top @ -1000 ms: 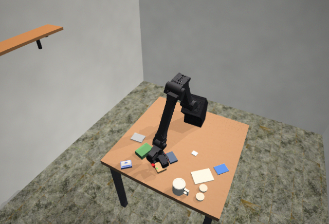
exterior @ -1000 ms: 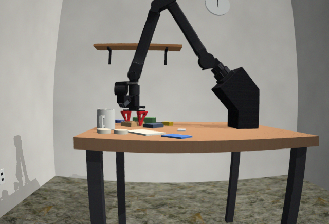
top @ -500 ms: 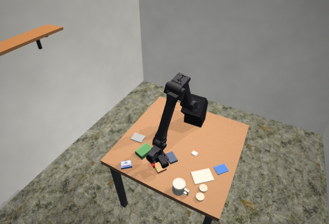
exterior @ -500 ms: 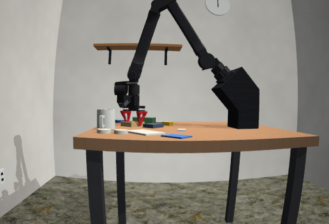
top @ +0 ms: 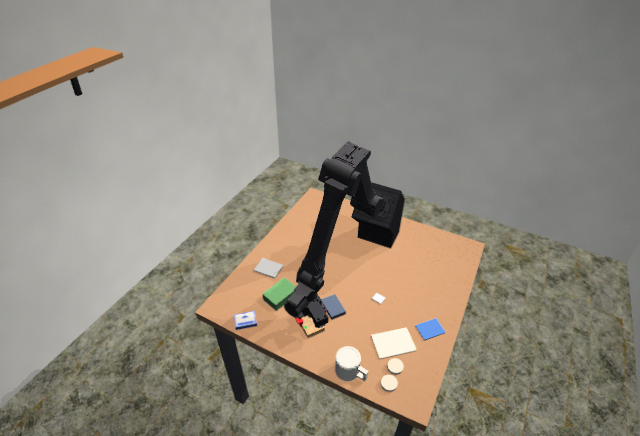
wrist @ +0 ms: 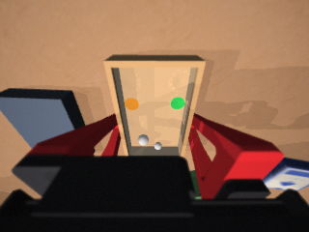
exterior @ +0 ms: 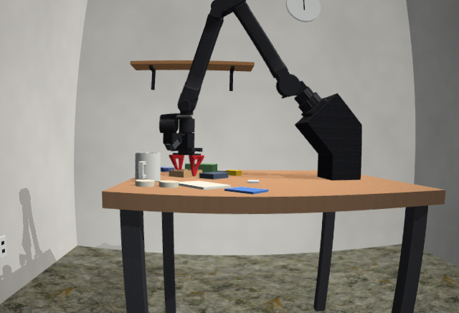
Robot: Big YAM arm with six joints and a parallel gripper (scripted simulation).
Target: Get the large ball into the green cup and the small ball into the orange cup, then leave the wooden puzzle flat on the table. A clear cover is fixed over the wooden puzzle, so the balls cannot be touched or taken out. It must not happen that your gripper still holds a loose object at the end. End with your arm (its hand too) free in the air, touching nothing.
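Observation:
The wooden puzzle (wrist: 154, 103) (top: 312, 326) (exterior: 181, 172) is a small tan tray under a clear cover, lying on the table. Inside it, the orange cup (wrist: 131, 103) is at the far left and the green cup (wrist: 178, 102) at the far right. The large ball (wrist: 143, 139) and the small ball (wrist: 157, 145) rest side by side at the near end. My gripper (wrist: 154, 116) with red fingers (exterior: 186, 163) is down at the table and shut on the puzzle's two long sides near its near end.
A slate-blue block (wrist: 39, 113) lies just left of the puzzle, a green block (top: 279, 292) behind the gripper. A blue-white card (top: 245, 319), white mug (top: 348, 363), two discs (top: 392, 373), a cream plate (top: 393, 341) and a blue tile (top: 430, 328) lie around.

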